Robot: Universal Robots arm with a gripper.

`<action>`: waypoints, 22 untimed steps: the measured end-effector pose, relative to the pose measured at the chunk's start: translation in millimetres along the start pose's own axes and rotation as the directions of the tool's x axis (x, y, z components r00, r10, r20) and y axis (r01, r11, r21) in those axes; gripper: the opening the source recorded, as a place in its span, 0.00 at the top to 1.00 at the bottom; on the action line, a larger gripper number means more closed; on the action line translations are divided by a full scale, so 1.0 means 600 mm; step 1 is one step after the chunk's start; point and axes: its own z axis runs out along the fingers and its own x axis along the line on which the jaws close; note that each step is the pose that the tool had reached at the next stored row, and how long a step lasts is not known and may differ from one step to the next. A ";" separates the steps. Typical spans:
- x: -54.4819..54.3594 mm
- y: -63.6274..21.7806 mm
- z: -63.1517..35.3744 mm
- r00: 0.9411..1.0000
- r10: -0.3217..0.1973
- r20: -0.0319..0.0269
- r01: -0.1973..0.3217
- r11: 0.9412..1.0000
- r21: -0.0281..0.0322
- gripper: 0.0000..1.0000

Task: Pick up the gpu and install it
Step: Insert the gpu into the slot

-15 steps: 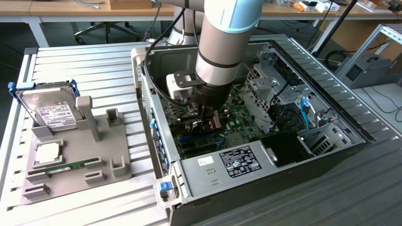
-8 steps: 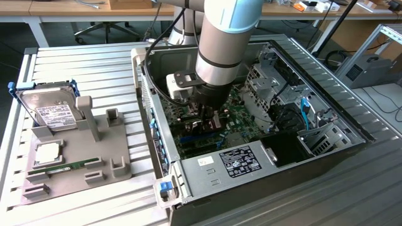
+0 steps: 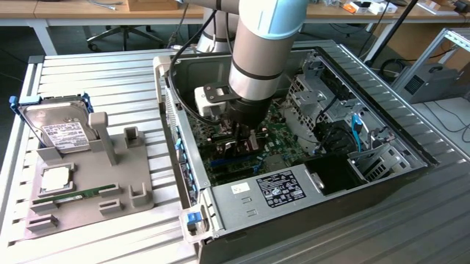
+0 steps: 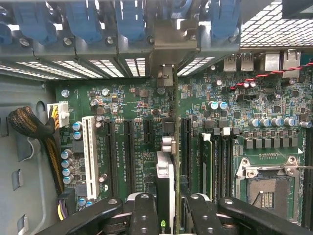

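Counted from the exterior view's left: one grey holder tray (image 3: 121, 173) just beside the computer case (image 3: 213, 66). On that tray sit one hard drive (image 3: 63, 132), one square processor (image 3: 56, 179) and one green memory stick (image 3: 74, 194). Next, one case, lying open, with one green motherboard (image 4: 142, 98) on its floor. Reaching down into the middle of the case: one arm (image 3: 268, 44), one gripper (image 4: 168, 198), two black fingers (image 4: 144, 215).

Pinched between those two fingers: one gpu (image 4: 165, 171), gripped on its flat faces, a finger on each side. Held inside the case, directly ahead of the fingertips and close over the motherboard. Stands on edge, thin side toward the wrist camera. Long axis runs parallel to the black expansion slots (image 4: 129, 147), in line with the gap between two of them. Near end is in the gripper, far end up against the case's slotted rear wall. Cannot tell whether the connector edge is already seated in a slot.
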 end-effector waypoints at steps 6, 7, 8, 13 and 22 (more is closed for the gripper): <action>0.000 0.000 0.004 1.000 0.000 0.000 0.000 1.000 0.000 0.73; 0.000 0.000 0.005 1.000 0.000 0.000 0.000 1.000 0.000 0.73; 0.000 0.000 0.006 1.000 0.000 0.000 0.000 1.000 0.000 0.73; 0.000 0.000 0.006 1.000 0.000 0.000 0.000 1.000 0.000 0.73; 0.000 0.000 0.006 1.000 0.000 0.000 0.000 1.000 0.000 0.73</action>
